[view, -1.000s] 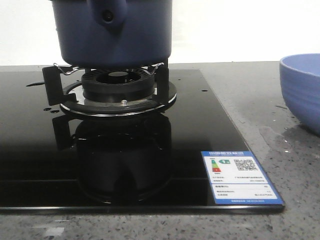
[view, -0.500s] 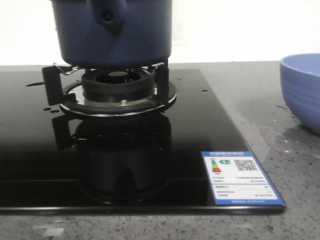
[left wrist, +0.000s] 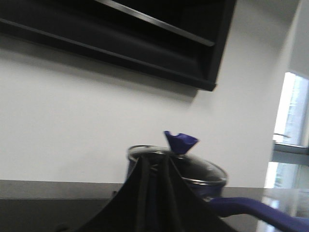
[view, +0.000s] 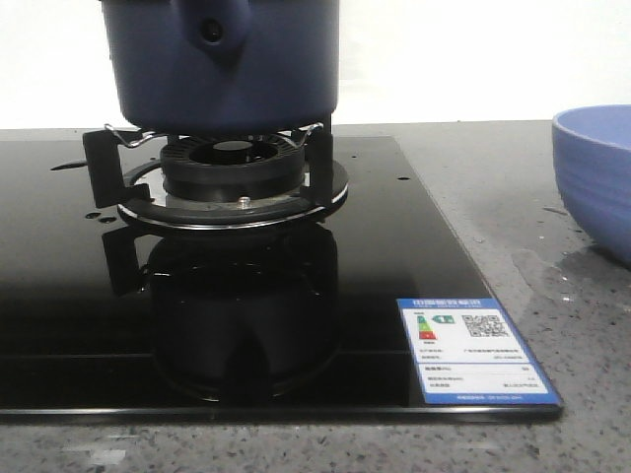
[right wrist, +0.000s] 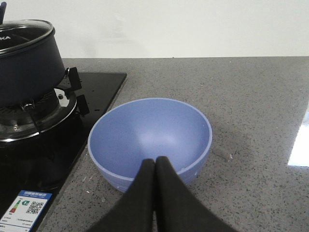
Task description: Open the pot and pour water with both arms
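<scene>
The dark navy pot [view: 266,69] stands on the gas burner [view: 232,168], its handle stub [view: 212,30] facing the front camera. In the left wrist view the pot [left wrist: 215,182] wears a glass lid [left wrist: 203,169] with a blue knob [left wrist: 181,141], and a long blue handle [left wrist: 251,208] sticks out sideways. My left gripper [left wrist: 157,158] is shut and empty, in front of the pot and short of it. My right gripper [right wrist: 155,160] is shut and empty, just short of the light blue bowl [right wrist: 149,133]. The pot also shows in the right wrist view [right wrist: 29,63]. Neither gripper shows in the front view.
The black glass hob [view: 375,246] lies on a grey speckled counter [right wrist: 251,121], with a blue energy label [view: 473,350] at its front right corner. The bowl [view: 596,177] stands on the counter right of the hob. A dark range hood [left wrist: 145,38] hangs above the pot.
</scene>
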### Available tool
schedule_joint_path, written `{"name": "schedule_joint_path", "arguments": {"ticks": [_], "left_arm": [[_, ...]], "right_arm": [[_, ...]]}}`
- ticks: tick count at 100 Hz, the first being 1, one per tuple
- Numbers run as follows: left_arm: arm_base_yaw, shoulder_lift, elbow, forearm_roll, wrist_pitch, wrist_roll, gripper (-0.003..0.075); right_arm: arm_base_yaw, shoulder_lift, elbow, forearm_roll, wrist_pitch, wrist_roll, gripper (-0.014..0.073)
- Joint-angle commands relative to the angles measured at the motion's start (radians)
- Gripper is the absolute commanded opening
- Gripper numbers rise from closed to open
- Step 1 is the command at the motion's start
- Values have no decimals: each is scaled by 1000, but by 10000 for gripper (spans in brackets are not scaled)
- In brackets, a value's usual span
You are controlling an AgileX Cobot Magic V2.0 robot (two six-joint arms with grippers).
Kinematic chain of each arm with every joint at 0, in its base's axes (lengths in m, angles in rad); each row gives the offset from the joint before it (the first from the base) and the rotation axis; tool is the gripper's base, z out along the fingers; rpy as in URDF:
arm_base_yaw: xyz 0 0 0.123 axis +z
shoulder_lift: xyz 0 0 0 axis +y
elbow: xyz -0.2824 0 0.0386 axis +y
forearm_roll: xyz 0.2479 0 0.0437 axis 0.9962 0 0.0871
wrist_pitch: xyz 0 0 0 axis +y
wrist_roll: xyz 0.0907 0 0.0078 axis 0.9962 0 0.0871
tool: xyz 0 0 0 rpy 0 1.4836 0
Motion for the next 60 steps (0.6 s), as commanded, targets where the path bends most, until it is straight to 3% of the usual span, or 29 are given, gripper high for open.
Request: {"name": "schedule_joint_path", "arguments": {"ticks": [1,7,12,22,31,41,60], "left_arm": [[2,22,-23,158,-37,-6,-20],[2,22,-21,376,-35,-72,-20],[2,22,-17,575,-62,-227,-20],[2,22,22,1059,-131,-732,-20],[10,22,77,1427,-138,-1067,-20],[63,22,137,1512,-91,-1214,-20],[243,22,244,1519,-42,-1231,-20]], "right_arm": [[3,14,-22,4,-71,-12,-63],[3,14,-22,4,-71,-12,-63],[3,14,-22,4,-71,-12,-63],[3,14,-22,4,-71,-12,-63],[3,14,-22,4,-71,-12,-63],[3,14,-22,4,-71,-12,-63],[3,14,-22,4,-71,-12,-63]]}}
